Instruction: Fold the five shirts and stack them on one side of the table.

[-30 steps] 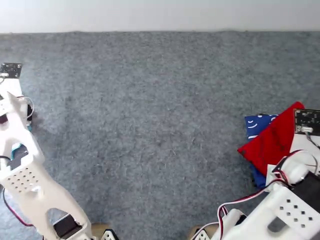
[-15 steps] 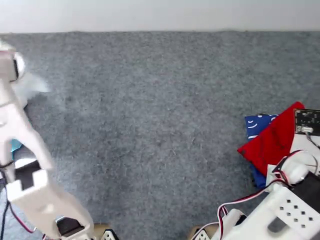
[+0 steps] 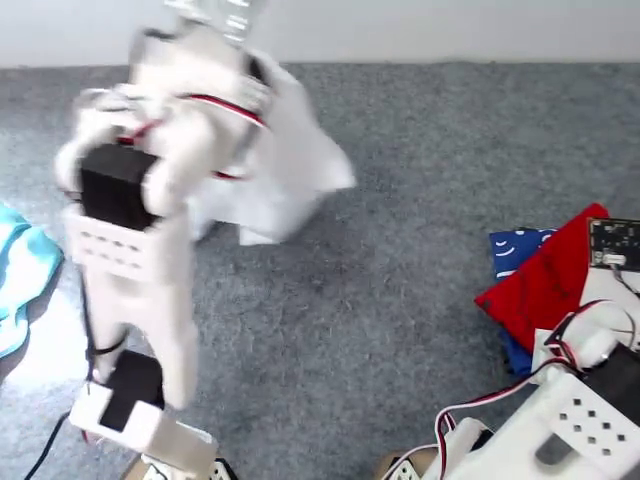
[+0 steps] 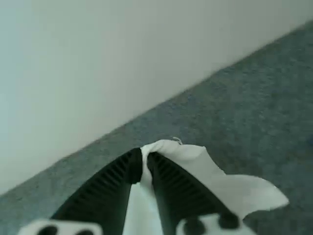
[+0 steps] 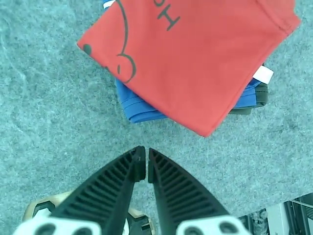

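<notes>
Grey felt (image 3: 400, 250) is spread across the whole table, and a pale wall (image 3: 450, 30) is seen along its far edge at 12 o'clock. A white shirt (image 3: 285, 175) is held off the felt toward 11 o'clock by the raised left arm (image 3: 140, 230). The left gripper (image 4: 144, 164) is clamped on an edge of this shirt, with cloth pinched between its jaws and the rest hanging loose. At 3 o'clock a stack is found: a red shirt (image 5: 195, 58) is laid on top of a blue shirt (image 5: 134, 105), and a dark shirt (image 5: 263, 95) is glimpsed underneath. The right gripper (image 5: 146, 164) is held over bare felt just beside the stack, its jaws closed on nothing. A teal shirt (image 3: 20, 280) is left crumpled at 9 o'clock.
</notes>
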Robot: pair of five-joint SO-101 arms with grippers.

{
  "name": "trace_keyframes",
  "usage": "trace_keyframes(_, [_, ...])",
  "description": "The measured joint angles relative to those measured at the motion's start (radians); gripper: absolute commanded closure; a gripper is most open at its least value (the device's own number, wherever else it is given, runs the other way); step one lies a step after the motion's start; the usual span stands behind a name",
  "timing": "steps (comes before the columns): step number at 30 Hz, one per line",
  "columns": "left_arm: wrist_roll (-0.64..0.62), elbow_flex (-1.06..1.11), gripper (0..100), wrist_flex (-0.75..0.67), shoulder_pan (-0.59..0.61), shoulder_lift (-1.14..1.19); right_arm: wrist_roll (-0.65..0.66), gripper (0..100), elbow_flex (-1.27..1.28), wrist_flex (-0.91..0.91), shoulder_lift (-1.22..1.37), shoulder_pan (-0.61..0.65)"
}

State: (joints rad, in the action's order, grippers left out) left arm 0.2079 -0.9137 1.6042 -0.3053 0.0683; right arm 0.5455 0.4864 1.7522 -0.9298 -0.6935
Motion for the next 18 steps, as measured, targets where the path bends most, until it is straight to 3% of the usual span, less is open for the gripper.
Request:
trace_keyframes(2, [0.000,0.074,98,0.000,-0.075,0.000,0.000,97.3,0.000,0.000,0.000,0.000])
trace_keyframes(5, [0.000,0.221,88,-0.002,-0.170,0.000,0.000,97.3,0.000,0.000,0.000,-0.002])
trace_keyframes(9, [-0.034,0.408,80,-0.002,-0.235,0.000,0.000,97.3,0.000,0.000,0.000,0.000])
trace_keyframes(18, [-0.112,0.379,83,0.106,-0.236,-0.003,0.000,96.9,0.000,0.000,0.000,-0.002])
